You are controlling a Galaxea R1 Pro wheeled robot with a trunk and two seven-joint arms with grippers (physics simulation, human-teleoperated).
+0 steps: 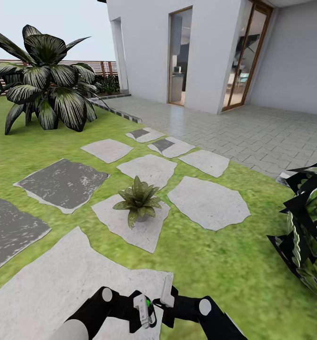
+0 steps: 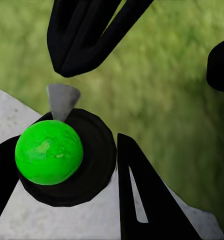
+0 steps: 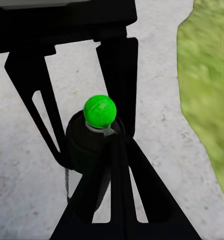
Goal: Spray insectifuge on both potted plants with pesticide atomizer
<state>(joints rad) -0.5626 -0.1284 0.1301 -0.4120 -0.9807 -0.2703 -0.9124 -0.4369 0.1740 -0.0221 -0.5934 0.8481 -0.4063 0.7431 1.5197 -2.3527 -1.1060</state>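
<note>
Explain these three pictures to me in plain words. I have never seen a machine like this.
This is a simulated wheeled robot with two black arms, standing in a garden. The wide picture comes from a camera on its head: the left arm and right arm show at the bottom edge. Grey stone slabs lie on the lawn. One slab carries a small potted plant, and a big dark bush stands farther back. The two close pictures come from cameras beside each arm's jaws. The left arm's jaws are closed around the pesticide atomizer, a dark bottle with a bright green top. The right arm's jaws, seemingly shut, meet near that top.
</note>
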